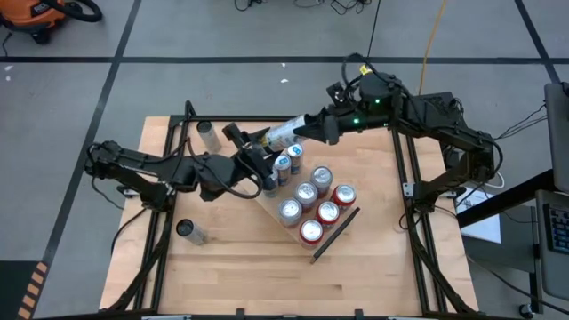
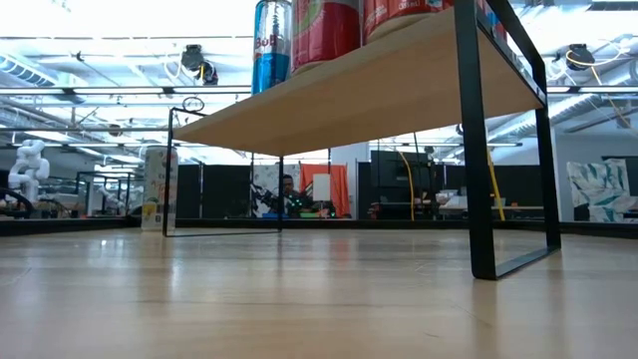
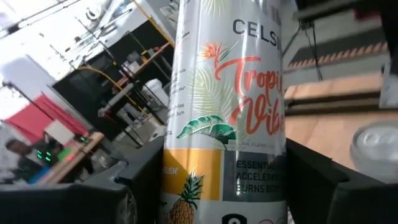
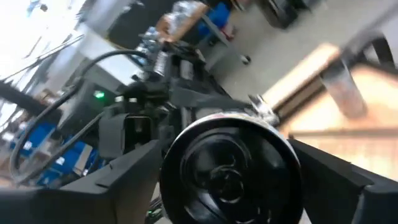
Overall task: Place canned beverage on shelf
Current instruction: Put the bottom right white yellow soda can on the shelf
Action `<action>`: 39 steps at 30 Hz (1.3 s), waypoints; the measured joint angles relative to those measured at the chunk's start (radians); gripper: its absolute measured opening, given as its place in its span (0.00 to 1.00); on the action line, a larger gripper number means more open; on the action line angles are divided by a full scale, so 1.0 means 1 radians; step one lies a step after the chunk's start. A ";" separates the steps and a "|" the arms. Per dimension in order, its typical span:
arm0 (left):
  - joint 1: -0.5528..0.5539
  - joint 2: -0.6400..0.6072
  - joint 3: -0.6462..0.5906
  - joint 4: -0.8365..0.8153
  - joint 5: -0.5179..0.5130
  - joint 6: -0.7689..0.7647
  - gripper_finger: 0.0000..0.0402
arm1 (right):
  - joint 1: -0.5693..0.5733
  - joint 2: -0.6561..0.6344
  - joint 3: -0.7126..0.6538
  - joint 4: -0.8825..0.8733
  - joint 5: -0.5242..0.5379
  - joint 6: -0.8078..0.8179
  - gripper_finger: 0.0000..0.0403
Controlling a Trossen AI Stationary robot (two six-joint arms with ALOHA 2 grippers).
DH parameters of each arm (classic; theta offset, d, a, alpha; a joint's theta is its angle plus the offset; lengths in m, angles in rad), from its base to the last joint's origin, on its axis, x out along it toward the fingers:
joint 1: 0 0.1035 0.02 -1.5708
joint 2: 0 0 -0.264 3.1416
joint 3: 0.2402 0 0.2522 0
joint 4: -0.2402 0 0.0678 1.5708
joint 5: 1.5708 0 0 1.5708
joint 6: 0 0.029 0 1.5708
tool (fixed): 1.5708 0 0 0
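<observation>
A white and yellow Celsius can hangs nearly level in the air over the far end of the shelf. The shelf is a raised light-wood board with a black rail, and several blue, silver and red cans stand on it. My left gripper comes from the table's left and is shut on the can. My right gripper comes from the far right. It is open, with its fingers standing on either side of the can's end. Neither gripper shows in the low view. My left gripper pinches the printed body of the can, at its yellow part, between its two fingers. The fingers point level from the table's left side and lie across the can. The can is lifted clear of the shelf and the cans on it.
A loose can stands at the table's far left, and another is near the left edge. The cans on the shelf stand right below the held can. The near half of the tabletop is bare wood inside a black frame.
</observation>
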 joint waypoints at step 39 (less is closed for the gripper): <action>-0.033 -0.005 0.000 0.382 0.387 -0.494 0.64 | 0.002 0.025 0.001 0.430 -0.338 -0.483 0.80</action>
